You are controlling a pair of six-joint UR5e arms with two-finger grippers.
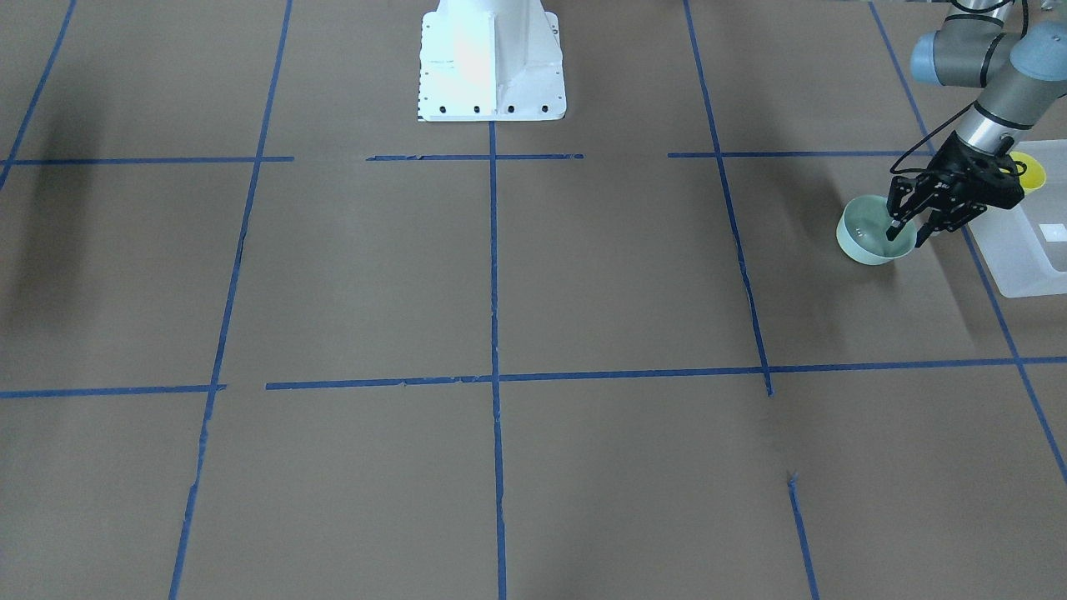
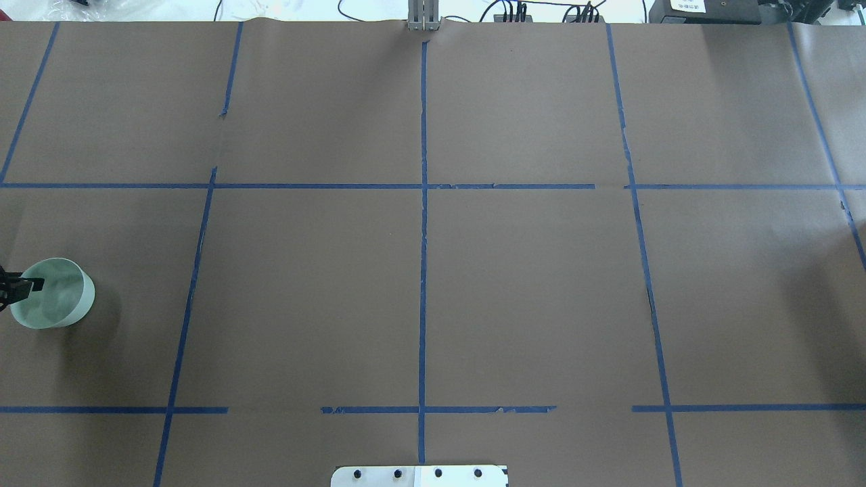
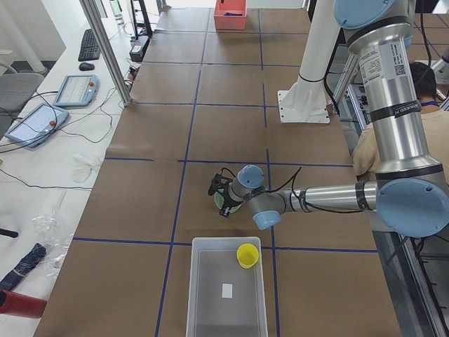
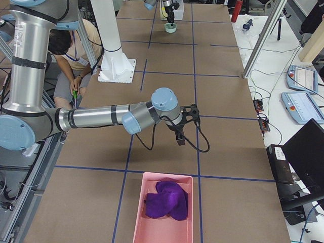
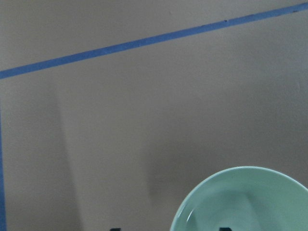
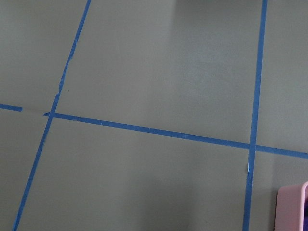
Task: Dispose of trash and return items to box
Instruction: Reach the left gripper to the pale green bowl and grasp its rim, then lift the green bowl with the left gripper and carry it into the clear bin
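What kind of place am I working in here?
Most likely a robotics lab workcell. The table is papered brown and marked into a grid with blue tape. Teach pendants with trailing cables lie off to the side.

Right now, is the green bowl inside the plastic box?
No, the bowl is outside the box, just beside it.

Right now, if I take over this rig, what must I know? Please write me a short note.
Left pincer: open, astride the rim of the mint-green bowl, one finger inside.
Right pincer: over the table near the pink bin; open.
Done: the yellow cup is in the translucent box.
Left to do: grasp the bowl, on the table beside the box, and put it in.
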